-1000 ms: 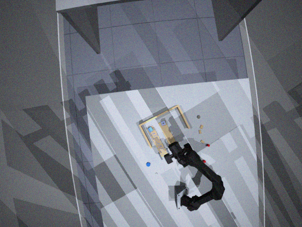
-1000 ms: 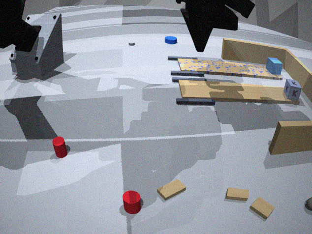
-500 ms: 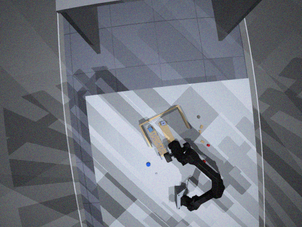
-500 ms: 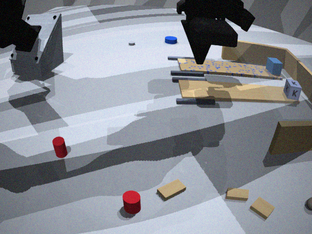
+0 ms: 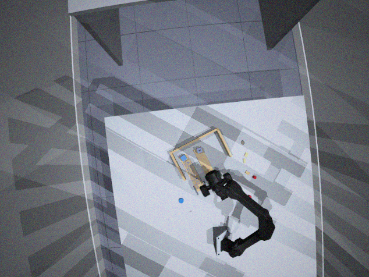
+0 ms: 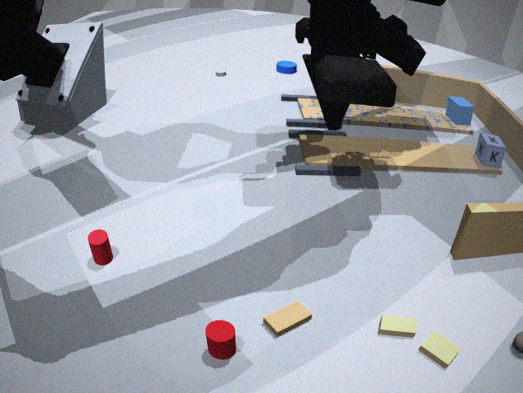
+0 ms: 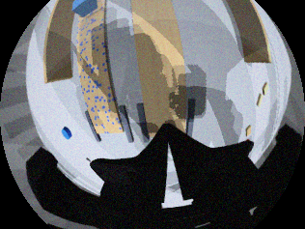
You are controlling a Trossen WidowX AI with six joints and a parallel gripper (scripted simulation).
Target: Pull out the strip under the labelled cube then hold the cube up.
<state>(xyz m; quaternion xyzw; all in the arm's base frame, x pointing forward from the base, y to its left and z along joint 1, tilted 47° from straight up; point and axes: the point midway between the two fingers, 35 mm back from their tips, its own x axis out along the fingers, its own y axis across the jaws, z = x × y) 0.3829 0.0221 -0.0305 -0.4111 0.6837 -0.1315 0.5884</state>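
White tabletop [image 5: 155, 226] [image 6: 168, 220], banded with grey shadows; blue-grey tiled floor [image 5: 166, 65] beyond its far edge. Gripper [image 5: 205, 182] [image 6: 336, 126] [image 7: 165, 127]: fingers closed together, nothing grasped, tips pointing down near the outer ends of two strips. Plain wooden strip [image 5: 203, 159] [image 6: 393, 152] [image 7: 161, 57]: lies flat, its near end between two dark rails. Labelled cube [image 5: 199, 149] [image 6: 491, 150]: marked K, resting on the far end of the plain wooden strip. Speckled strip [image 5: 193, 176] [image 6: 379, 115] [image 7: 98, 76]: beside the plain one, blue flecks, also between dark rails; light-blue cube [image 5: 183, 157] [image 6: 459, 111] [image 7: 85, 6] on its far end. Wooden wall [image 5: 195, 139] [image 6: 439, 81] [image 7: 59, 42]: encloses both strips on three sides, open toward the arm's base.

Further out, on one side: blue disc [image 5: 180, 200] [image 6: 286, 67] [image 7: 67, 132]. On the other: two red cylinders, one of them [image 5: 254, 177] [image 6: 220, 339] near an orange-tan block [image 5: 247, 172] [image 6: 287, 318] [image 7: 248, 130]; two pale-yellow blocks, one [image 5: 246, 154] [image 6: 439, 348] set askew to its neighbour; brown round object [image 5: 242, 142] [image 6: 519, 342], cut off at the exterior view's edge.
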